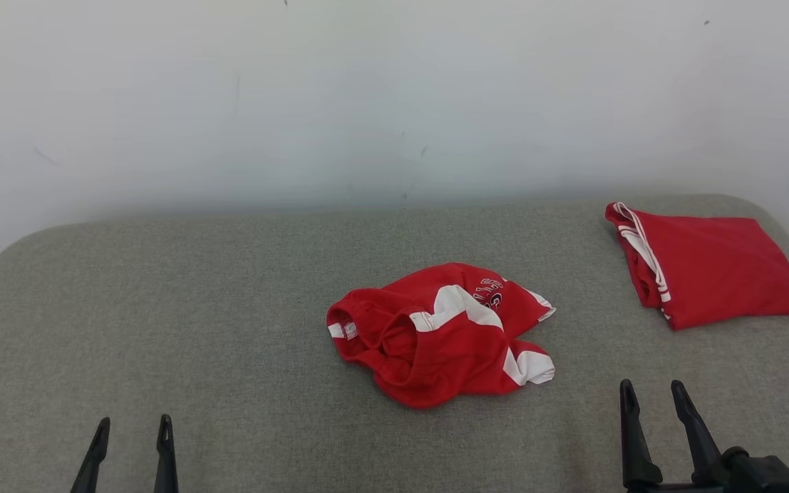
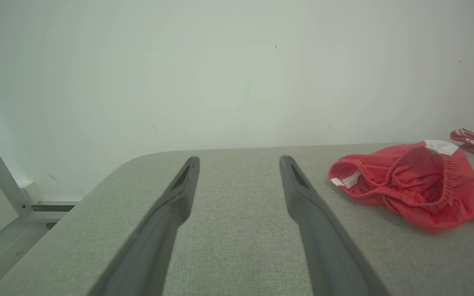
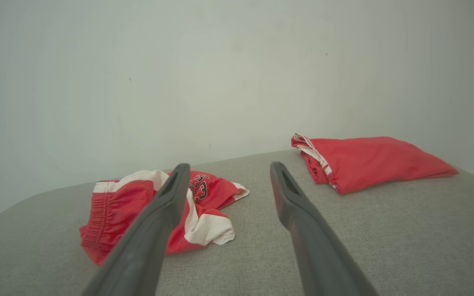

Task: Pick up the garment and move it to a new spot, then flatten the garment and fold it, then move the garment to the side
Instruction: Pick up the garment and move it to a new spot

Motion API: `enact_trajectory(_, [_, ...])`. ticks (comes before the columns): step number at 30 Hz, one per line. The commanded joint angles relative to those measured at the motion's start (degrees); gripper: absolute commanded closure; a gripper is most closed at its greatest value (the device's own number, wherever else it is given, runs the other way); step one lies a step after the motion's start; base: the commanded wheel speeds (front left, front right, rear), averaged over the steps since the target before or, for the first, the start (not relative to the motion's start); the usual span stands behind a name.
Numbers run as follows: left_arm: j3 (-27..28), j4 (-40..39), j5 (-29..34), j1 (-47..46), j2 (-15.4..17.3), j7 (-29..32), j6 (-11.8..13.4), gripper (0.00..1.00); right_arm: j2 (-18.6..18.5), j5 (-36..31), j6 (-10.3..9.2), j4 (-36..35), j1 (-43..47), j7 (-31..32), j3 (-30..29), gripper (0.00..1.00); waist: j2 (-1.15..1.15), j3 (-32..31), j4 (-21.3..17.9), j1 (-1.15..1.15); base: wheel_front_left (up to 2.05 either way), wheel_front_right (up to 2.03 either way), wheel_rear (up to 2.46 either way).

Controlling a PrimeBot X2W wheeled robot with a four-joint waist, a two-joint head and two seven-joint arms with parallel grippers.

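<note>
The left hand (image 1: 134, 420) is low on the left, over the grey bench (image 1: 161, 308). Its two fingers are wide apart and hold nothing.

The red and white garment (image 1: 435, 335) lies in a crumpled heap in the middle of the bench, well apart from both hands.

The right hand (image 1: 651, 385) is low on the right, a bit past the heap. Its fingers are apart too, with nothing in them.

What could go wrong? The heap is bunched up in layers. A hand could pinch just the top layer, and the rest may hang in a tangle. Or it could grab too many layers, and then the garment may not spread out flat.

Far right lies a folded red cloth (image 1: 716, 267). It is well apart from the heap, but it fills that corner. Nothing stands between the hands and the heap. A white wall (image 1: 367, 103) is behind the bench.
</note>
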Motion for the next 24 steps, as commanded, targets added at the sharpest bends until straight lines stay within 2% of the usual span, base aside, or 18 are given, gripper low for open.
enact_trajectory(1, [0.79,0.08,0.77,0.91,-0.59,-0.17,-0.63,0.0,0.17,0.09,-0.13,0.27,0.65,0.01,-0.18,0.0,0.0,-0.05,-0.05,0.0,0.0,0.0,0.0])
enact_trajectory(11, [2.82,0.93,3.45,1.61,-3.3,-0.17,-3.01,0.0,0.3,-0.14,-0.13,1.44,2.21,0.01,-0.69,0.0,0.0,-0.18,0.32,0.0,0.0,0.0,0.0])
enact_trajectory(24, [4.15,2.61,6.36,1.25,-5.19,-0.17,-5.4,0.0,0.4,-0.37,-0.13,2.66,2.67,0.01,0.31,0.0,0.0,0.09,0.37,0.0,0.0,0.0,0.0])
